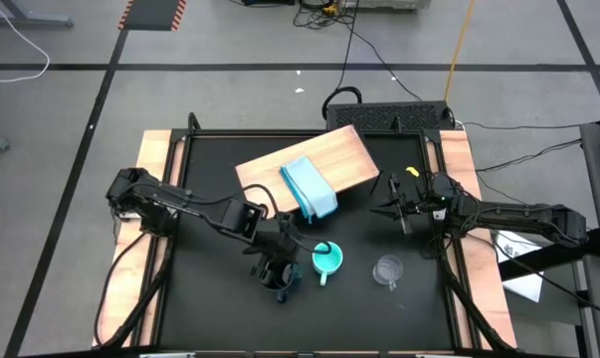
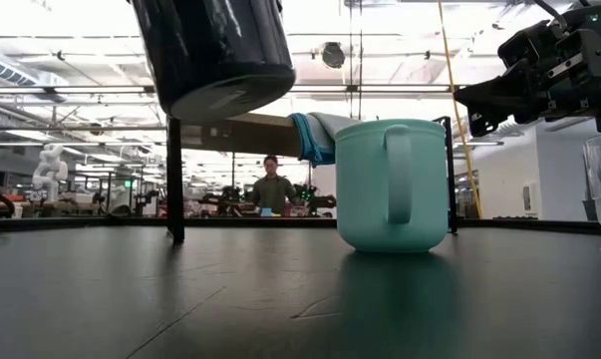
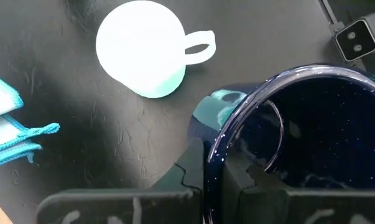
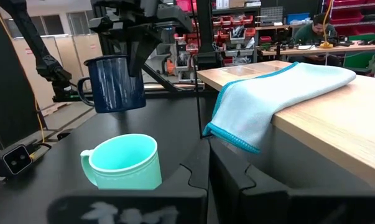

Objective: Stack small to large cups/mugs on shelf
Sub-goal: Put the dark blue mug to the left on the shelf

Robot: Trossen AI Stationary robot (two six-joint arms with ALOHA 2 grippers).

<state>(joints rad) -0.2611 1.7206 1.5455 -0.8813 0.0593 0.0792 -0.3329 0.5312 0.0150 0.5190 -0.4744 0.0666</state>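
Left end effector (image 4: 134, 37) has the navy mug (image 4: 115, 84) pinched by its rim and hanging clear of the black surface (image 1: 220, 308), just beside the turquoise cup (image 1: 326, 259). The mug looks like speckled enamel: rigid, glossy, likely slick, so the wall pinch suits it. Turquoise cup is matte and sturdy. Glass mug (image 1: 387, 269) stands nearby, fragile. Shelf (image 1: 349, 159) is pale wood under a soft blue cloth (image 1: 309, 187). Right end effector (image 1: 399, 207) waits closed, empty.
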